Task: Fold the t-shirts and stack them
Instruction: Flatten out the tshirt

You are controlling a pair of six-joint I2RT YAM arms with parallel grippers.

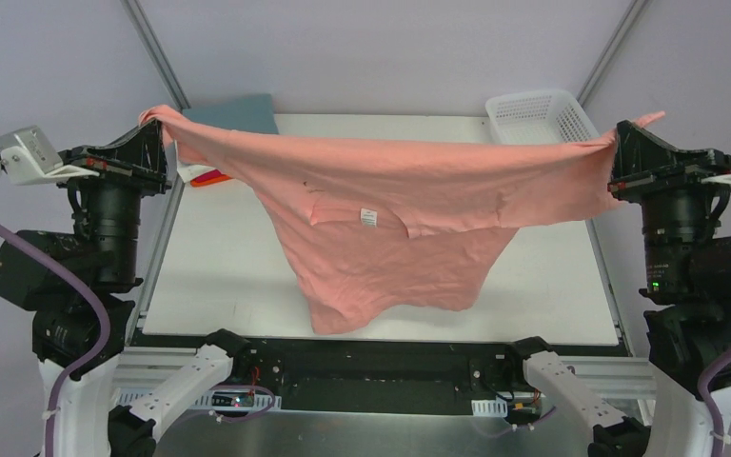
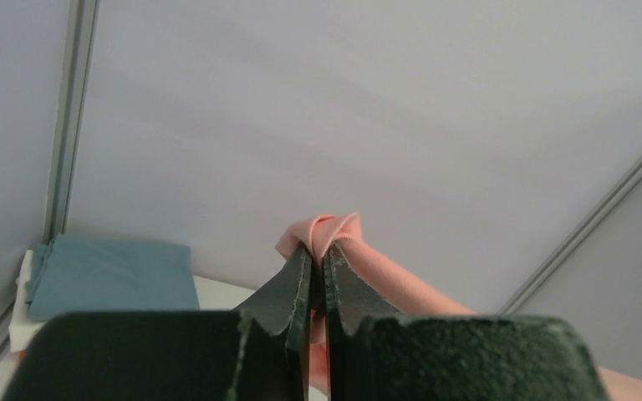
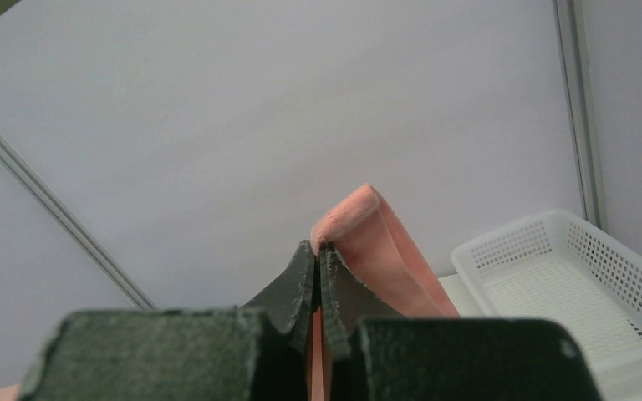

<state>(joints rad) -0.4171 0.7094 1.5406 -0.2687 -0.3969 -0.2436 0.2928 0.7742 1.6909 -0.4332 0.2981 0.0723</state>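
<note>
A salmon-pink t-shirt point(image 1: 390, 209) hangs stretched in the air between my two grippers, its body sagging to the white table point(image 1: 552, 295). My left gripper point(image 1: 157, 122) is shut on one corner of it; in the left wrist view point(image 2: 318, 251) pink cloth bunches above the shut fingertips. My right gripper point(image 1: 619, 133) is shut on the opposite corner, and the cloth shows in the right wrist view point(image 3: 318, 248). A stack of folded shirts lies at the back left, with a grey-blue one point(image 1: 238, 114) on top and white, orange and red edges point(image 1: 207, 177) below it. The grey-blue shirt also shows in the left wrist view point(image 2: 109, 276).
A white plastic lattice basket point(image 1: 538, 116) stands at the table's back right corner and shows in the right wrist view point(image 3: 568, 284). Metal frame posts rise at both back corners. Both arms stand tall at the table's left and right sides.
</note>
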